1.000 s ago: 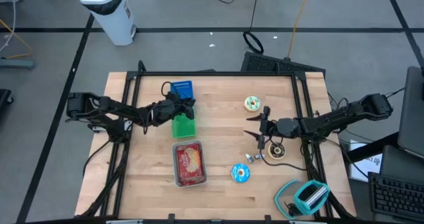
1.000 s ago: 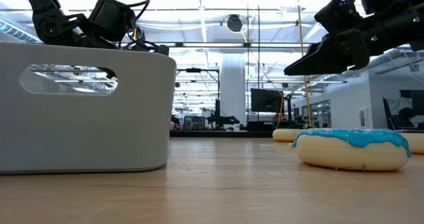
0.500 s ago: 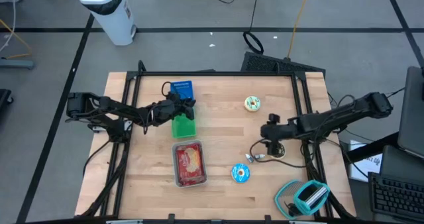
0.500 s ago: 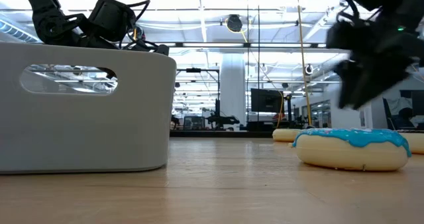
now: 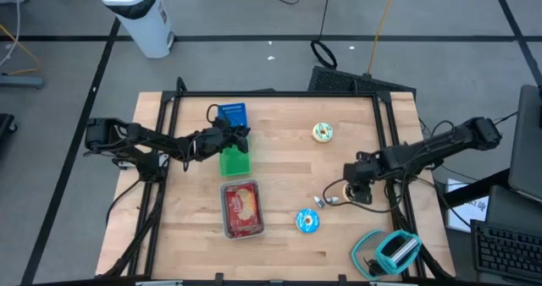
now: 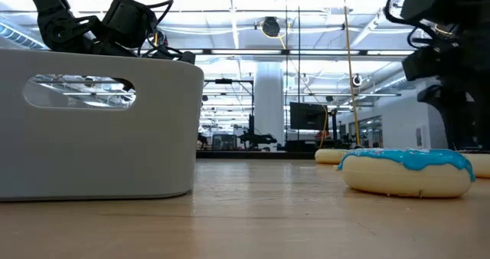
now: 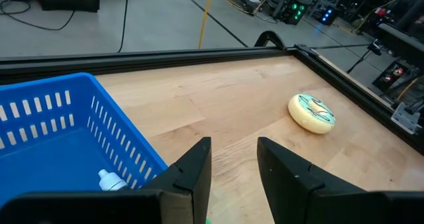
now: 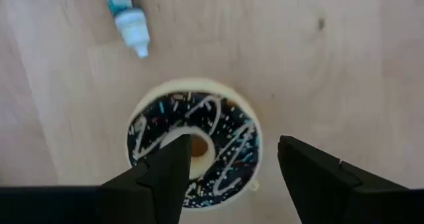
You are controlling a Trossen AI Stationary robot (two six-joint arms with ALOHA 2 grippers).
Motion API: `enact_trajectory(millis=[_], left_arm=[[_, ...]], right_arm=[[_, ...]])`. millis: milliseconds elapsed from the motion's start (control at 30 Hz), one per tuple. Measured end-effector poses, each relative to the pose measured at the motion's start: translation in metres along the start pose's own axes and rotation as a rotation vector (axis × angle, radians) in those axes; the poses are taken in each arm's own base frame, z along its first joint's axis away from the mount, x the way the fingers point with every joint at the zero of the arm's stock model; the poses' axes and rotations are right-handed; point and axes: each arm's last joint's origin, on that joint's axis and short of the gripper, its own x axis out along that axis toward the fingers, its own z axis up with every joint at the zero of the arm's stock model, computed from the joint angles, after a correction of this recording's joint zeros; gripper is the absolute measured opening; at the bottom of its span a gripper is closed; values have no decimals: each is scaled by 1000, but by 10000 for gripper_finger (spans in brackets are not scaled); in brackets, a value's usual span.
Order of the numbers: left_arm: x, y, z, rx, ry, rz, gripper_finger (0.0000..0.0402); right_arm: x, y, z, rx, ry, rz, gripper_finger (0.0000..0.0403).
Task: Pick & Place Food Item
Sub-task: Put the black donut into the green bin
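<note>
A chocolate donut with white drizzle (image 8: pixel 199 144) lies flat on the table near its right edge. My right gripper (image 8: pixel 235 151) (image 5: pixel 356 190) points down over it and is open. One finger (image 8: pixel 162 174) stands over the donut's hole, the other (image 8: pixel 318 174) outside its rim, and no touch shows. A blue-iced donut (image 5: pixel 306 221) (image 6: pixel 406 171) lies toward the near edge. A green-and-white donut (image 5: pixel 323 132) (image 7: pixel 311 112) lies toward the far edge. My left gripper (image 7: pixel 232 164) (image 5: pixel 240 139) is open and hovers by the blue basket (image 7: pixel 59 131).
A white-walled tray with red food (image 5: pixel 241 208) (image 6: pixel 99 121) sits near the table's middle. A green bin (image 5: pixel 235 162) lies beside the basket. A small dropper bottle (image 8: pixel 126 15) (image 5: pixel 322 201) lies close to the chocolate donut. A teal object (image 5: pixel 394 250) sits at the near right corner.
My right gripper has moved toward the table's near right, tipped from level to pointing down, and come down over the chocolate donut. Its fingers have stayed open.
</note>
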Motion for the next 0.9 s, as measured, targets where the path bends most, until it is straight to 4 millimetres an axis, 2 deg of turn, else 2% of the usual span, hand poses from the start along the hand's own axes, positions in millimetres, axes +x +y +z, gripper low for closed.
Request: enact_trajectory(millis=[267, 500, 700, 900], left_arm=[[0, 0, 0, 10, 0, 0, 124], [0, 0, 0, 9, 0, 0, 124], [0, 0, 0, -5, 0, 0, 124], [0, 0, 0, -9, 0, -1, 124]], right_arm=[[24, 1, -10, -7, -43, 28, 212], [29, 0, -10, 48, -84, 17, 196], [28, 3, 0, 34, -199, 35, 161], [23, 11, 15, -66, -373, 98, 130]])
